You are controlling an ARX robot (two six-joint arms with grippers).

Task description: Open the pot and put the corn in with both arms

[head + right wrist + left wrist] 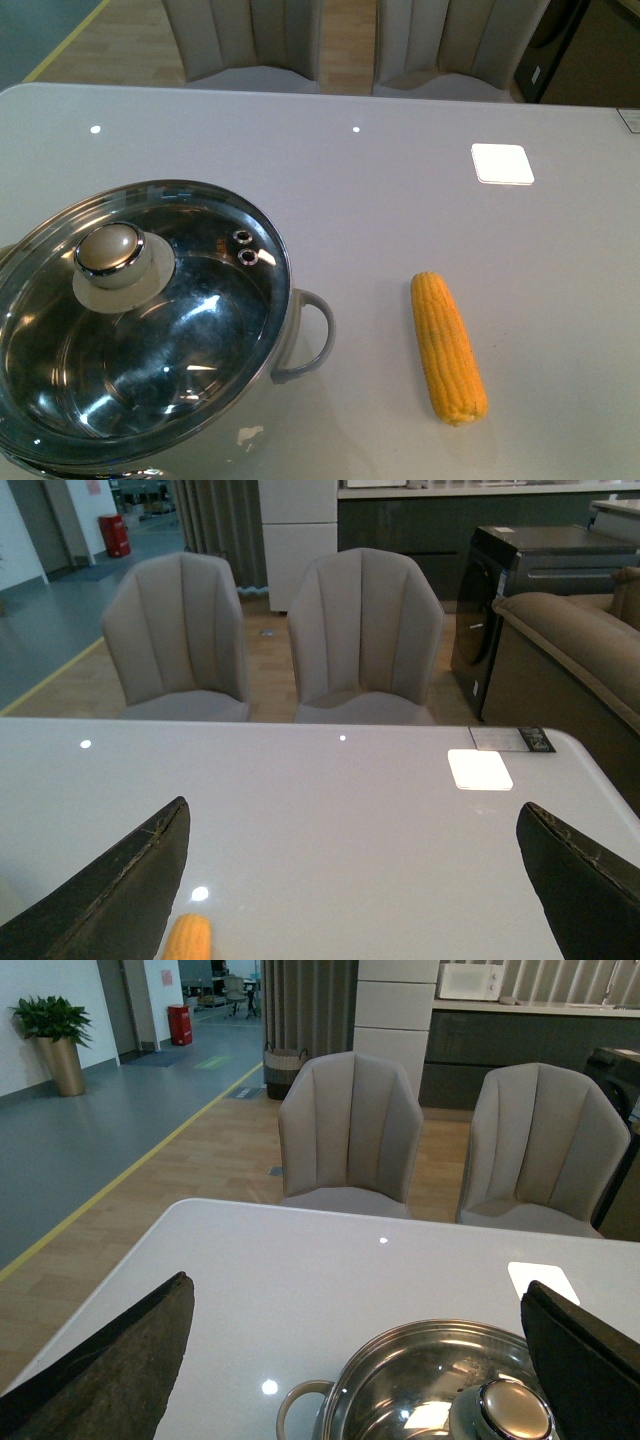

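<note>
Stainless steel pot point(288, 342) is sitting at the near left of the white surface point(400, 190), its clear lid point(150, 330) resting on top, knob point(110, 255) up. The frame is cutting off its near edge. We are seeing the yellow corn point(447, 348) lying to its right, well apart. Left fingers point(110, 1360) and right fingers point(110, 880) are hanging spread wide, gripping nothing. Two grey chairs point(350, 1130) are standing beyond.
</note>
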